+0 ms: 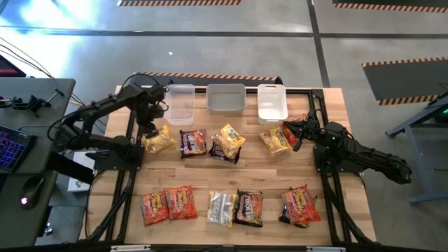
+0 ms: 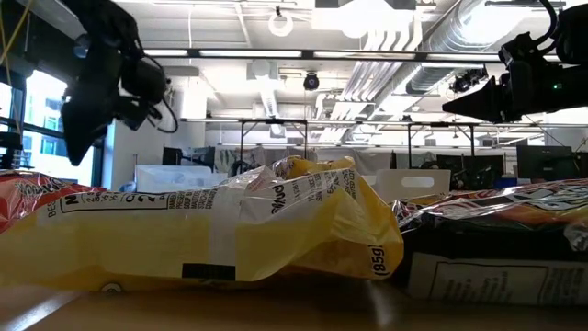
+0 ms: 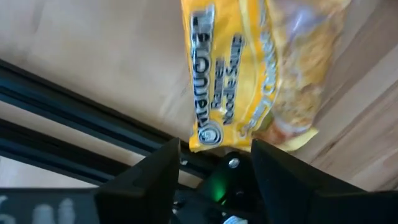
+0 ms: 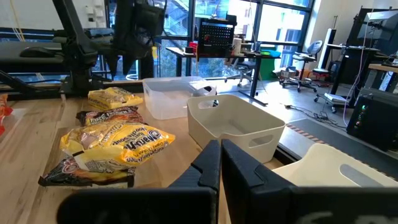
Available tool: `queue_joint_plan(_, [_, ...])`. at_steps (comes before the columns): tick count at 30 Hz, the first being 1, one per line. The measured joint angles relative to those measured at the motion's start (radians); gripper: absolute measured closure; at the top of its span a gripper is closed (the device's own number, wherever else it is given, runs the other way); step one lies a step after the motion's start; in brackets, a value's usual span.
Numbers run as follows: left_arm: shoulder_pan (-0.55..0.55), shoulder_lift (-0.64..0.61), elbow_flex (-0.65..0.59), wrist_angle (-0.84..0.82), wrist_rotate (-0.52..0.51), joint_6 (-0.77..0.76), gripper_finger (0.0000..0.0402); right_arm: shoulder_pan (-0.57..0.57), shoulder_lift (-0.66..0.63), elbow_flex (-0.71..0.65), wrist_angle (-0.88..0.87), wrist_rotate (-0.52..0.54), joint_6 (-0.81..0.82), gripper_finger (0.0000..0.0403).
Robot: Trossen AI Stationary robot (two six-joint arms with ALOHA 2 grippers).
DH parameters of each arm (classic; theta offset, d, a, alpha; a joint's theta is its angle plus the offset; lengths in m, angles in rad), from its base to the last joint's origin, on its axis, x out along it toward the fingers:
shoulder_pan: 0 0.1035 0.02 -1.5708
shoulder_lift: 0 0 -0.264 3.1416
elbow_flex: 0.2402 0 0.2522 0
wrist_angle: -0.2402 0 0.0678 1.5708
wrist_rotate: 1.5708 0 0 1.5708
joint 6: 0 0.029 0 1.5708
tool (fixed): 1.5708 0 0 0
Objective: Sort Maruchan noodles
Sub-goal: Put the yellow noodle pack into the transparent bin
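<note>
More than ten noodle packets lie on the desk [image 1: 329, 115]. Four are yellow [image 1: 158, 140], counting the pale one in the front row [image 1: 221, 208]. Three are dark brown [image 1: 192, 142], one of them half hidden under a yellow packet [image 1: 225, 155]. Three are red-orange [image 1: 179, 203], one more partly hidden near the right arm [image 1: 291, 131]. Three tubs [image 1: 225, 98] stand along the far edge.

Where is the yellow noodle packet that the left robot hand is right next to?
In the high view the yellow noodle packet lies on the table's left side, just below the clear tub, beside a dark packet. The left gripper is open at its edge.
</note>
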Motion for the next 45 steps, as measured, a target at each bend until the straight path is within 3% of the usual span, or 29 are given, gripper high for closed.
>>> queue_joint_plan(8, [0.004,0.031,-0.044,0.075,-0.034,0.042,0.0211,0.000,0.000,0.000,0.000,0.000,0.000,0.0403])
queue_joint_plan(18, [0.007,0.244,-0.044,0.112,-0.105,0.043,0.0211,0.000,0.000,0.000,0.000,0.000,0.000,0.0403])
queue_joint_plan(24, [0.023,0.310,-0.043,0.119,-0.080,0.043,0.0217,0.000,0.000,0.000,0.000,0.000,0.000,0.0403])
queue_joint_plan(30, [0.025,0.320,-0.043,0.115,-0.036,0.068,0.0266,0.000,0.000,0.000,0.000,0.000,0.000,0.0403])
queue_joint_plan(37, [0.024,0.298,-0.043,0.098,-0.001,0.131,0.0384,0.000,0.000,0.000,0.000,0.000,0.000,0.0403])
queue_joint_plan(45, [0.023,0.089,-0.036,-0.001,-0.008,0.158,0.0401,0.000,0.000,0.000,0.000,0.000,0.000,0.0403])
